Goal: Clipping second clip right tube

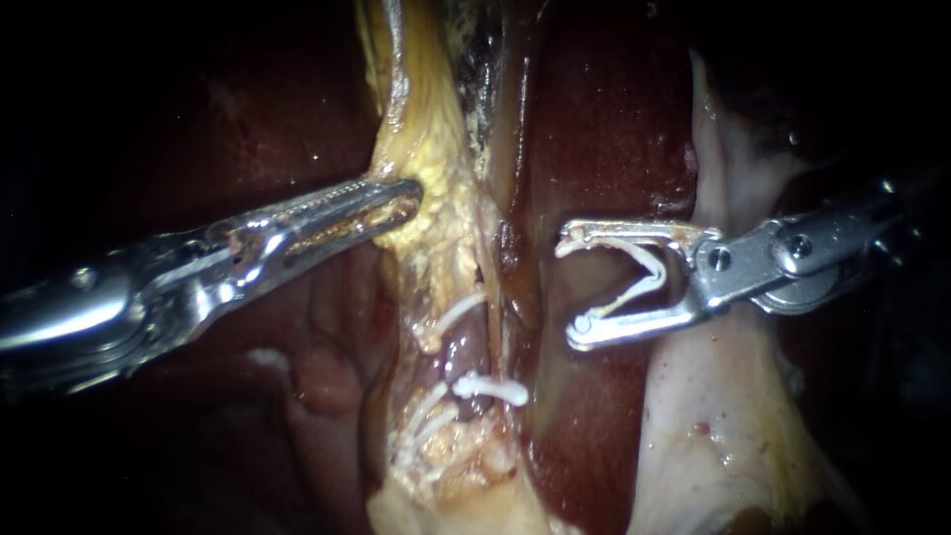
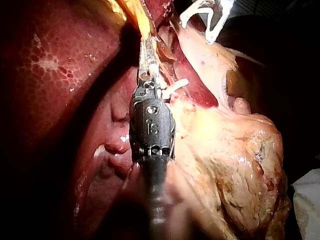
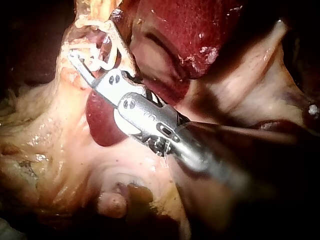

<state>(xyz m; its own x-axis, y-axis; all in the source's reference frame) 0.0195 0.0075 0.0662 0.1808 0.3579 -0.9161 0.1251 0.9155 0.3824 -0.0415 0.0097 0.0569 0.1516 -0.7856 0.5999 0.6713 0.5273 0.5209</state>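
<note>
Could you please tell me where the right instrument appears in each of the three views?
Endoscope view: the right instrument enters from the right, jaws holding a loaded clip.
Left wrist view: only its tip shows, well ahead of the left instrument.
Right wrist view: the view's own instrument.
Shared landmark: the applied clip on the tube.

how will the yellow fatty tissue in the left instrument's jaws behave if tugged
Likely soft and floppy: the yellow fatty tissue held by the left instrument looks lumpy and ragged. Probably slippery, since it glistens wet. A hard tug may tear it.
</note>
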